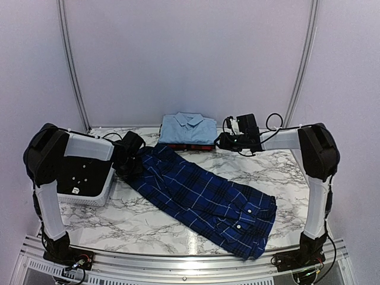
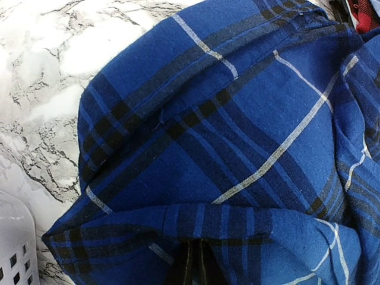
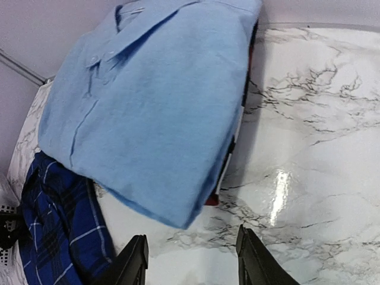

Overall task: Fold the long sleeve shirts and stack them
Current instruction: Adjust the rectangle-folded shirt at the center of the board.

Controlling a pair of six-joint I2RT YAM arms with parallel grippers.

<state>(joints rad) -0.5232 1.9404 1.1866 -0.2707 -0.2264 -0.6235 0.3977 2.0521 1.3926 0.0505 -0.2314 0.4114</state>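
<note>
A navy blue plaid shirt [image 1: 205,199] lies spread diagonally across the marble table, its buttoned end toward the front right. My left gripper [image 1: 132,155] is shut on a fold of that navy plaid shirt [image 2: 237,136] at its far left end; the cloth drapes over the fingers. At the back a folded light blue shirt [image 1: 189,127] rests on top of a folded red-and-black plaid shirt [image 1: 189,146], of which only an edge shows. My right gripper [image 3: 191,267] hovers open over bare table just beside the light blue shirt [image 3: 154,107], holding nothing.
A white slotted basket [image 1: 89,184] stands at the left, under the left arm, and its corner [image 2: 15,249] shows beside the navy cloth. The marble table [image 1: 279,172] shows bare at the right and along the front left. Walls close in behind.
</note>
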